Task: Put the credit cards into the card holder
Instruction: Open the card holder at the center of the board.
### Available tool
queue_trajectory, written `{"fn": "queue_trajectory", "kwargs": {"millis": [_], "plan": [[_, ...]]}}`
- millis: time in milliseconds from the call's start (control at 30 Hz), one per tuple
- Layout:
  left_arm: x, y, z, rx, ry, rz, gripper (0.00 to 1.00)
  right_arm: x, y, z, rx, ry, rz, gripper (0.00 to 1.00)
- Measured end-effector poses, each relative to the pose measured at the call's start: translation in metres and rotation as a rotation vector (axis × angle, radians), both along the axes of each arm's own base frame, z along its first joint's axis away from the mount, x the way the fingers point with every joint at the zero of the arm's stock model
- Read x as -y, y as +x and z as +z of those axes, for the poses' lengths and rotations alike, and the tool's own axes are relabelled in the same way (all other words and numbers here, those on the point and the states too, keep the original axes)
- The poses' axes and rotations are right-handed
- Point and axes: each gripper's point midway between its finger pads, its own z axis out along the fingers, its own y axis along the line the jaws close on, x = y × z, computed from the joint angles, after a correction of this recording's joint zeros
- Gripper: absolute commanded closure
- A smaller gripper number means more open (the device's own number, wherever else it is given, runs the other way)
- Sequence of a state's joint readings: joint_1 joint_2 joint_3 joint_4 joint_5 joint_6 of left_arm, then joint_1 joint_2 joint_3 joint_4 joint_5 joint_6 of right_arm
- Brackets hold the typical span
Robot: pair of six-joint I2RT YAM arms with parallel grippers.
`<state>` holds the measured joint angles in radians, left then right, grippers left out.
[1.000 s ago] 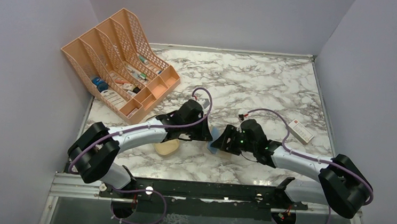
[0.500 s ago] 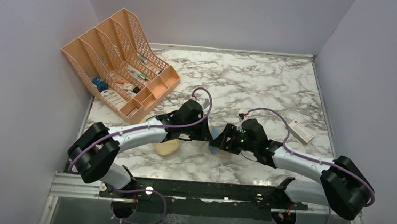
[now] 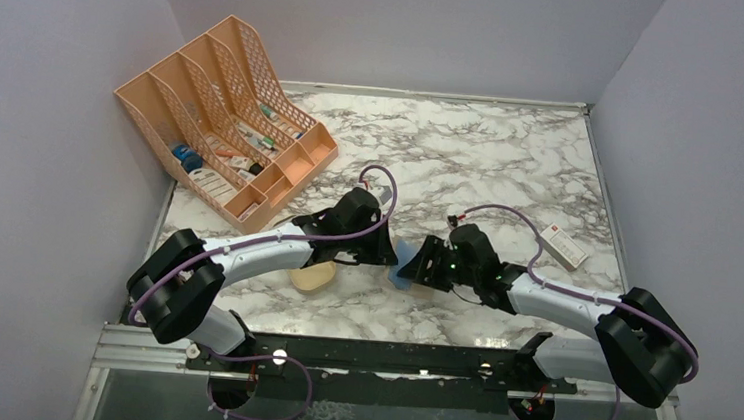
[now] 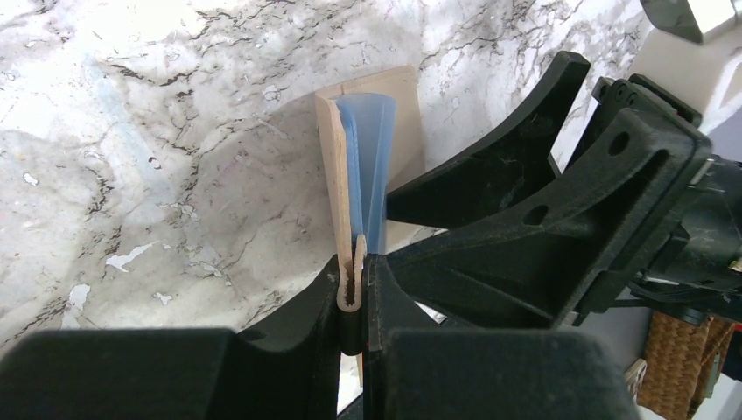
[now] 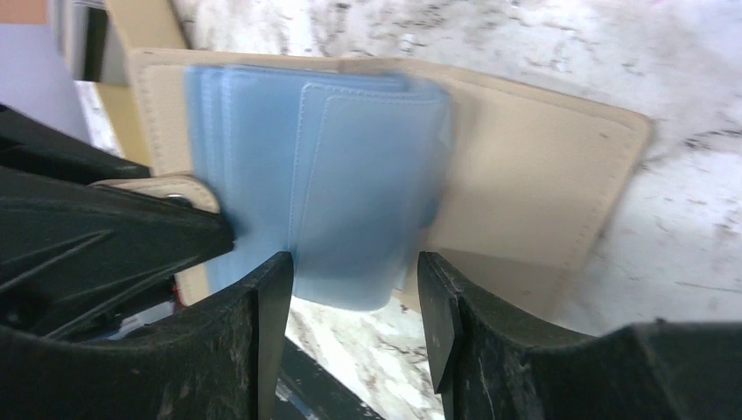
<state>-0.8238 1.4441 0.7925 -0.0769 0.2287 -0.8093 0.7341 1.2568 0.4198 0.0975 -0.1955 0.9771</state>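
The small tan leather-like folding card holder (image 5: 534, 184) sits open at mid-table btwn the two wrists. Its pale blue-grey inner pockets (image 5: 350, 201) are fanned and blurred, so I can't tell if any layer is one of the credit cards; no loose card seen. The left gripper (image 4: 354, 289) is clamped tight on the holder's tan flap, w/ the holder's long axis running straight away from it over the white-grey marble table (image 3: 492, 159). The right gripper (image 5: 352, 262) is nearer the pockets, jaws spread wide w/ the lower blue edge btwn them and nothing pinched, so the insert prob. falls to that arm.
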Motion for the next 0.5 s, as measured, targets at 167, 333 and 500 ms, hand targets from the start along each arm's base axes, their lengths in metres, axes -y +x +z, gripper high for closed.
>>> {"fn": "queue_trajectory", "kwargs": {"millis": [167, 333, 500], "plan": [[0.0, 0.0, 0.0, 0.0, 0.001, 0.0, 1.0, 0.02, 0.0, -0.015, -0.018, -0.123, -0.041, 0.44], [0.0, 0.0, 0.0, 0.0, 0.001, 0.0, 1.0, 0.039, 0.0, -0.015, -0.009, -0.209, -0.079, 0.43], [0.0, 0.0, 0.0, 0.002, 0.003, -0.002, 1.0, 0.064, -0.003, -0.012, -0.015, -0.319, -0.131, 0.42]]}}
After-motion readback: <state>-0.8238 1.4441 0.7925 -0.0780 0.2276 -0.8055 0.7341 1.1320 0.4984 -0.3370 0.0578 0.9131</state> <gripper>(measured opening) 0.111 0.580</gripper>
